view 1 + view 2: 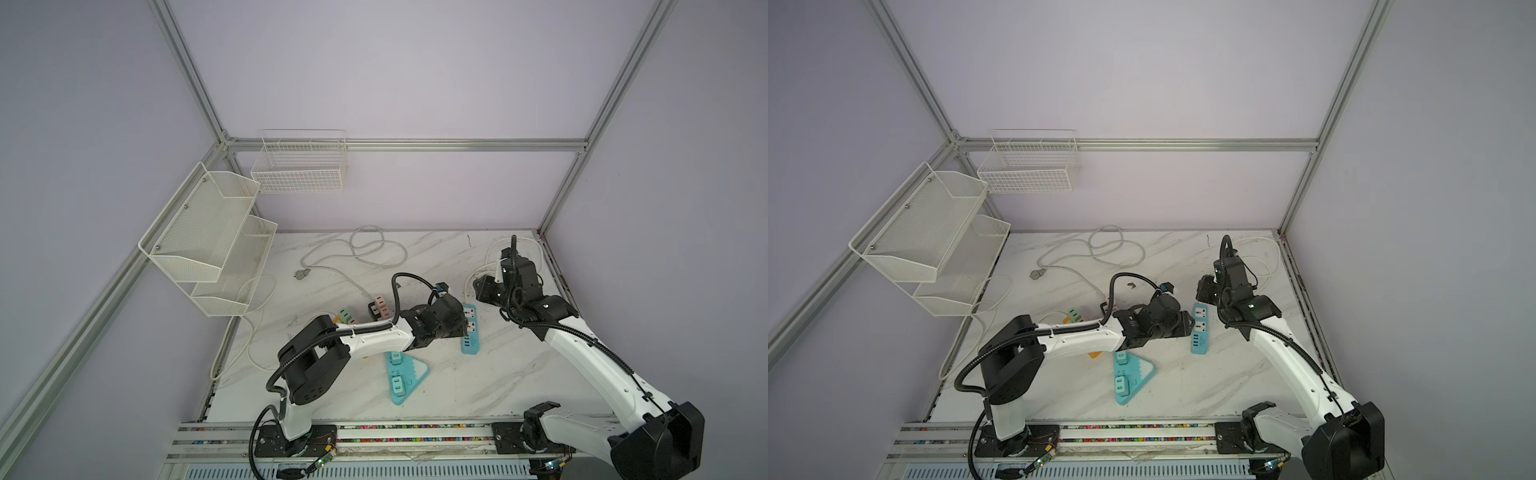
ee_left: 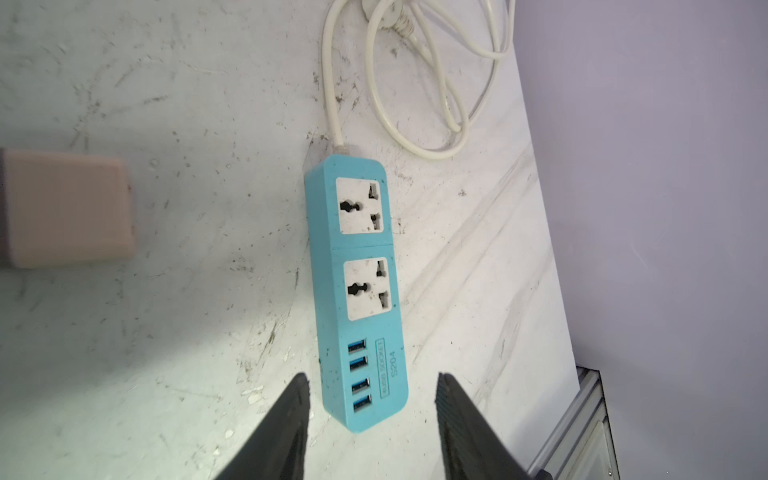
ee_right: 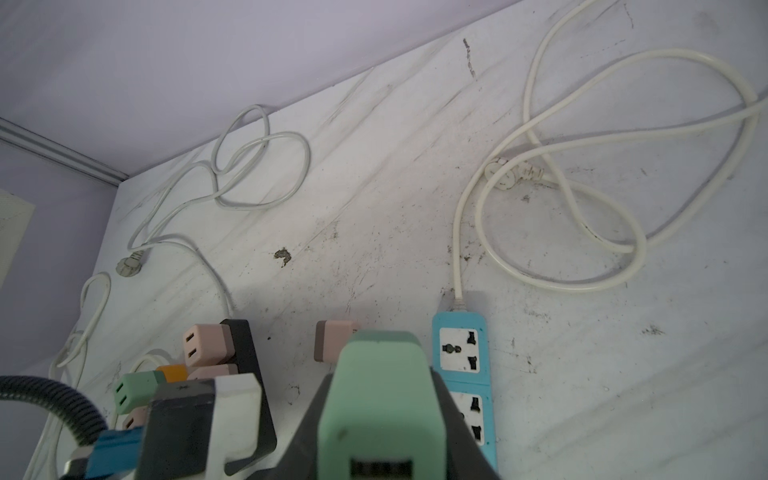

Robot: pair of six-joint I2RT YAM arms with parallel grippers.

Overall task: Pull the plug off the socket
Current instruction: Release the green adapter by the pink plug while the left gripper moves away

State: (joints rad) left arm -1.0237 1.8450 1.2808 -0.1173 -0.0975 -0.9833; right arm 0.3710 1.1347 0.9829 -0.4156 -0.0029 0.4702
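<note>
now, left gripper (image 2: 370,380) spread, right gripper (image 3: 382,374) pinching green plug (image 3: 380,411), pink plugs (image 3: 205,345) in socket (image 3: 244,343)

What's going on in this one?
The right gripper is shut on a green plug, holding it off the blue strip. The left gripper hangs over the strip's USB end with its jaws open on either side, not gripping it. Both of the strip's sockets are empty, so the plug looks to be already out. A pink plug lies on the table beside the strip.
</note>
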